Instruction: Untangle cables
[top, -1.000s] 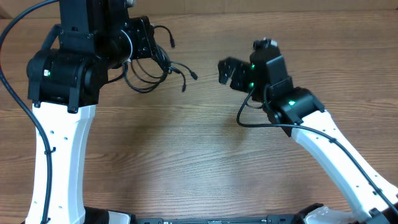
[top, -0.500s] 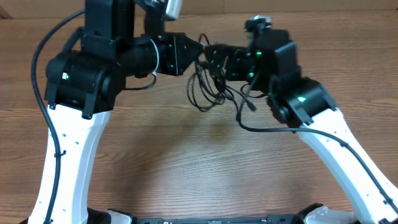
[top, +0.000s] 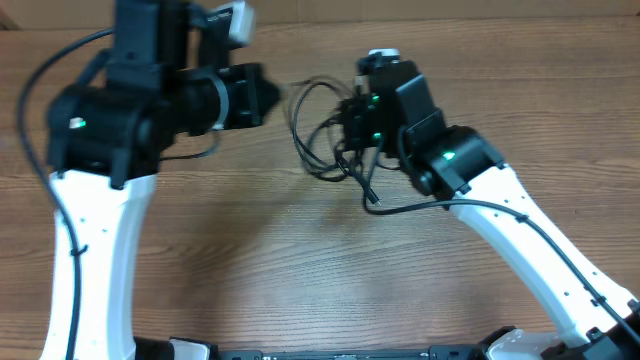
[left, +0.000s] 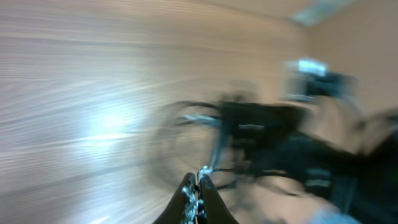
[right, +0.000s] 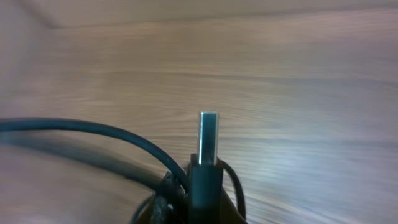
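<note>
The cables (top: 318, 130) are thin black wires hanging in loops between my two grippers above the wooden table. My right gripper (top: 352, 122) is shut on a black plug (right: 206, 180) whose metal USB end (right: 209, 132) sticks up between the jaws. A black cable (right: 93, 129) curves off to the left of the plug. My left gripper (top: 270, 96) is left of the loops. The left wrist view is blurred, but there the left gripper (left: 198, 182) is shut with a thin cable strand (left: 208, 163) running out from its tips.
The wooden table (top: 250, 260) lies beneath both arms. A thicker black arm cable (top: 420, 205) trails from the right arm near the hanging loops. The right arm (left: 298, 149) shows as a dark blur in the left wrist view.
My right gripper has gone from open to shut on a plug. The left arm has pulled back to the left, and the cable loops now hang between the two grippers.
</note>
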